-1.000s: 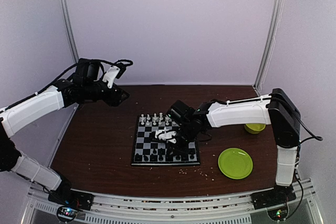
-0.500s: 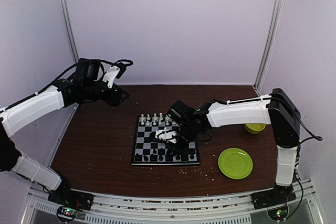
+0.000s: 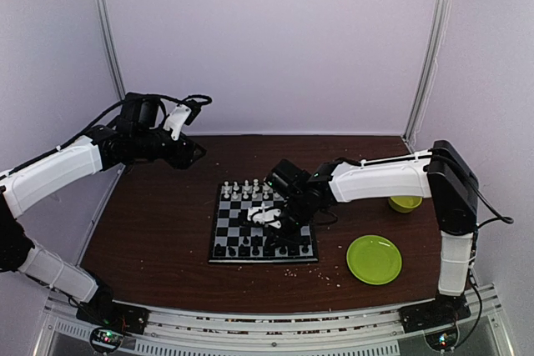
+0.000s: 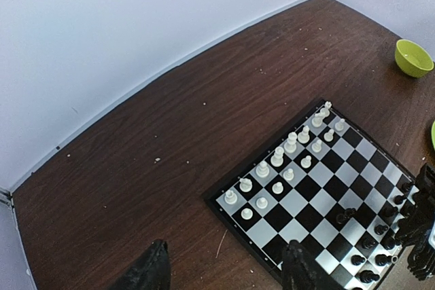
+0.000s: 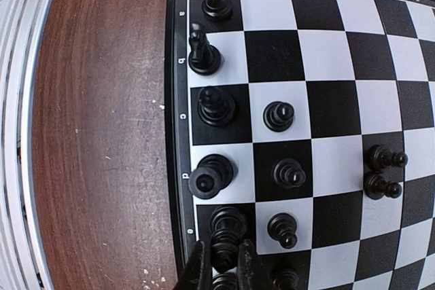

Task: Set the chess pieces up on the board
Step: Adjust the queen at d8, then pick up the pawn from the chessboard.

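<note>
Lying near the middle of the brown worktop (image 3: 150, 223), the board (image 3: 229, 224) carries both colours of chessmen. From the left wrist view I count sixteen white pieces (image 4: 278, 156), all upright on the far side: eight in the outer row and eight smaller ones in the row just before it. In the right wrist view ten black pieces (image 5: 215, 105) are fully seen on the near side. Five stand in the edge column marked with letters, three in the next column, and two more close together further in on the board. Some others are cut by the lower edge of the picture, so I cannot give the full number of black ones. The right claw (image 5: 223, 244) is low over the near right part of the board. Its two fingers are drawn in narrowly on one black piece (image 5: 224, 252) at the edge column, and they seem to touch it on both sides. The left claw (image 4: 225, 256) hangs high over the far left of the worktop, well apart from the board, with its two fingers spread wide and nothing between them. One green plate (image 3: 374, 258) lies to the right of the board, one green bowl (image 3: 405, 203) stands behind it, and pale crumbs (image 3: 329, 273) are scattered near the front rim of the board.
</note>
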You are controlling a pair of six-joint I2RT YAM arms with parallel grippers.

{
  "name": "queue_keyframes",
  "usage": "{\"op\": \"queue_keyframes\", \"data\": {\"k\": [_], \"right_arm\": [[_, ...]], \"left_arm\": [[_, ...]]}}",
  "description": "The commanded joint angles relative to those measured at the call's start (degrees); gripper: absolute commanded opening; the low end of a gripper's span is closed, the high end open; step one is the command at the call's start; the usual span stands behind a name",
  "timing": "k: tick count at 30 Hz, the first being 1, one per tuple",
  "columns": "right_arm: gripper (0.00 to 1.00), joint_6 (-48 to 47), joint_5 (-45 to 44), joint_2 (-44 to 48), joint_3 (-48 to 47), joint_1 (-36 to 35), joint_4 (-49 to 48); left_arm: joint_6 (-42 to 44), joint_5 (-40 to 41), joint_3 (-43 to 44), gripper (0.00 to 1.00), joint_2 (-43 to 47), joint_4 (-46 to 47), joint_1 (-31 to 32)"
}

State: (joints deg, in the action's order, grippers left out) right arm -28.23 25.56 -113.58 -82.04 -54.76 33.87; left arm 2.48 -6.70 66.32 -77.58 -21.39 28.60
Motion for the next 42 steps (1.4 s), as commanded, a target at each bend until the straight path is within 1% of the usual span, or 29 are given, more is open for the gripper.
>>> {"op": "queue_keyframes", "data": {"k": [1,7,10,11,14,17,19,22,25,27,29,31,33,36,39,42], "right_arm": [[0.09,-0.51,-0.16,3.02,1.76,0.57,0.7],[0.09,-0.47,-0.08,3.1,1.84,0.75,0.66],[0.1,-0.36,-0.01,3.07,2.07,0.88,0.39],[0.12,-0.21,0.01,2.95,1.94,0.87,0.36],[0.23,0.22,0.22,2.69,1.52,0.88,0.45],[0.28,0.17,1.24,3.33,0.87,0.88,1.44],[0.3,0.32,2.11,4.96,-0.27,0.88,2.86],[0.32,-0.21,1.93,9.26,-2.06,1.04,6.74],[0.32,-0.64,0.11,15.2,-0.5,2.58,8.02],[0.33,0.04,0.06,19.7,2.24,4.85,7.37],[0.33,0.9,1.09,25.37,5.43,8.39,6.53],[0.34,2.43,2.96,30.35,9.4,13.61,4.5],[0.36,4.33,5.38,35.06,13.96,18.33,1.11],[0.42,5.89,8.89,41.08,20.27,24.92,-3.99],[0.44,7.24,12.01,43.15,22.04,29.62,-6.19],[0.43,6.42,12.42,43.39,21.42,31.08,-5.2]], "left_arm": [[-0.45,-1.11,2.01,0.57,-0.68,0.73,-0.03],[-0.55,-1.32,2.19,0.57,-0.99,0.58,-0.01],[-0.64,-1.37,2.23,0.58,-1.16,0.57,-0.04],[-0.64,-1.51,2.23,0.57,-1.15,0.56,-0.04],[-0.64,-1.56,2.32,0.57,-1.26,0.48,-0.04],[-0.64,-1.48,2.27,0.57,-1.3,0.52,-0.04],[-0.64,-1.79,2.24,0.57,-1.47,0.44,0.03],[-0.63,-3.69,2.79,0.54,-2.28,-0.42,0.04],[-0.21,-5.35,3.49,0.5,-3.79,-1.88,0.6],[0.71,-4.33,4.27,0.49,-5.14,-4.43,2.46],[2.3,-1.33,5.39,0.49,-6.94,-7.35,6.49],[3.74,0.82,6.61,0.49,-9.17,-9.88,10.6],[5.16,1.23,8.41,0.48,-12.19,-12.97,14.07],[7.21,0.34,11.0,0.44,-17.24,-16.83,17.08],[7.54,-2.04,12.08,0.42,-21.23,-16.88,18.78],[7.59,-2.44,13.68,0.41,-24.98,-15.91,19.44]]}}
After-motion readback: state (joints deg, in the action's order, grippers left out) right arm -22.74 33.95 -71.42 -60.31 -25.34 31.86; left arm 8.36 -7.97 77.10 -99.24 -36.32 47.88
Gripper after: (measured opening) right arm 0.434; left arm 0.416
